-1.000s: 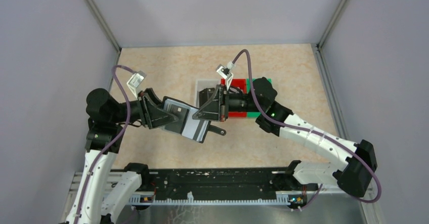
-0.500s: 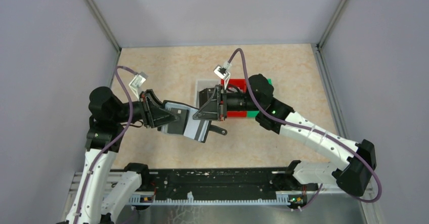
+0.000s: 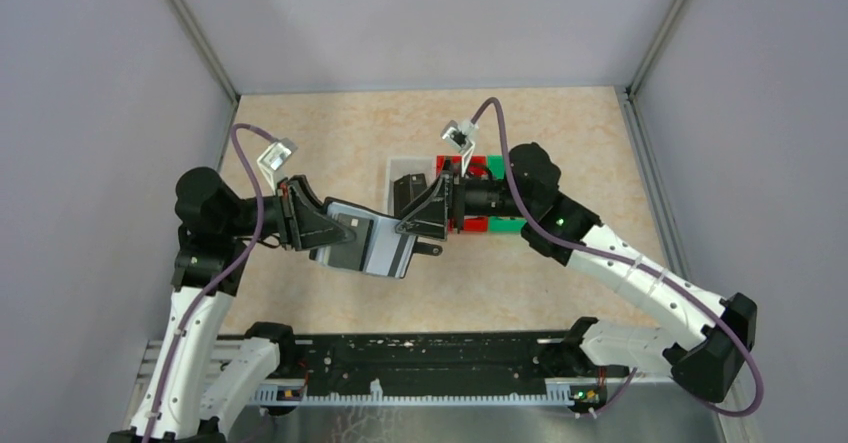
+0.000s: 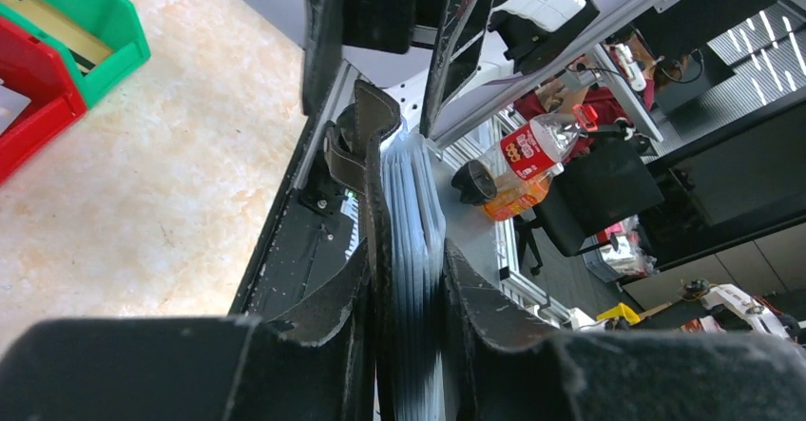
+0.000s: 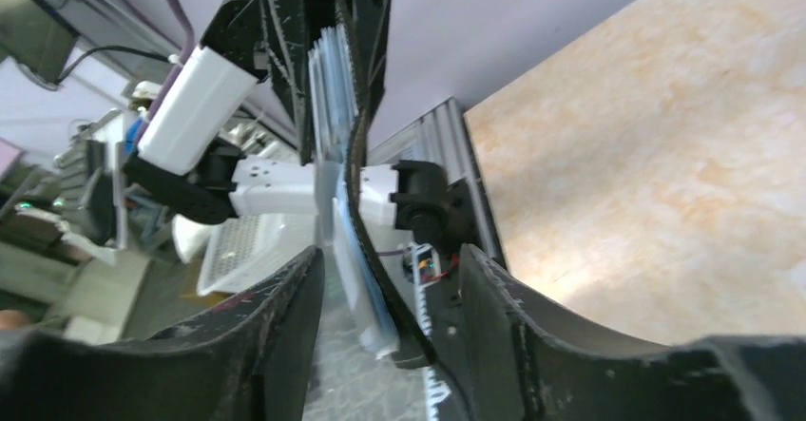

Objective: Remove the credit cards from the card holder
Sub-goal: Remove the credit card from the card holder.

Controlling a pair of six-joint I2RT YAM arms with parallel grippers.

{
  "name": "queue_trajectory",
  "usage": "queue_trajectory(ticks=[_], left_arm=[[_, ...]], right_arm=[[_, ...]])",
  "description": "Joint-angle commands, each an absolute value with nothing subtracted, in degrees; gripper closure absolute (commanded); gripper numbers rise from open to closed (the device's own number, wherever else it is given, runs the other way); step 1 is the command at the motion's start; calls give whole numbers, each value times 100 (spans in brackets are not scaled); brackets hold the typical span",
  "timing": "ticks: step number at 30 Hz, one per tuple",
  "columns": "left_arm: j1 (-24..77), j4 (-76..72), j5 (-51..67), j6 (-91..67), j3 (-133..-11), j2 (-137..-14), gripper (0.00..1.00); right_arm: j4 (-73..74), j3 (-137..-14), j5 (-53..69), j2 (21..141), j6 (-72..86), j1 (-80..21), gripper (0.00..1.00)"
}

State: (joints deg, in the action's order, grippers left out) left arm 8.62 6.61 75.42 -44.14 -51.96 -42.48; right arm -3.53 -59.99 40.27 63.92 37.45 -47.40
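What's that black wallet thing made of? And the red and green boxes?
The black folding card holder looks like leather or fake leather: matt, and its flap bends softly. The red bin and green bin look like hard plastic: smooth, slightly glossy, even-coloured walls with stiff straight rims.

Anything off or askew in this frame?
Nothing spilled or damaged. The card holder is off the table, tilted, clamped by the left gripper; the right gripper straddles its other end, jaws open. Its strap pokes out loose.
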Motion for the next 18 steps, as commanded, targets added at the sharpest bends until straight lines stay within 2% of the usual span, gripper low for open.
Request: queue_trajectory(ticks=[1, 4, 8, 11, 14, 18], left_arm=[[861, 253, 7703, -4711, -5381, -4158, 100], [861, 299, 7611, -4687, -5361, -4115, 100], [861, 583, 7440, -4451, -5412, -4117, 100], [861, 760, 7198, -4300, -5459, -4153, 100], [861, 850, 6938, -4276, -5455, -4181, 100], [861, 878, 6656, -4414, -5427, -4285, 100]], right_arm=[[87, -6477, 3609, 6106, 3127, -4672, 42], [348, -6838, 2941, 5945, 3093, -4643, 42], [-392, -6664, 2703, 5517, 3688, -4642, 50], [-770, -6470, 2713, 5339, 4086, -4645, 53], [-1424, -6183, 3084, 5342, 4618, -4649, 52], [-2195, -5649, 3343, 5491, 5146, -4791, 46]])
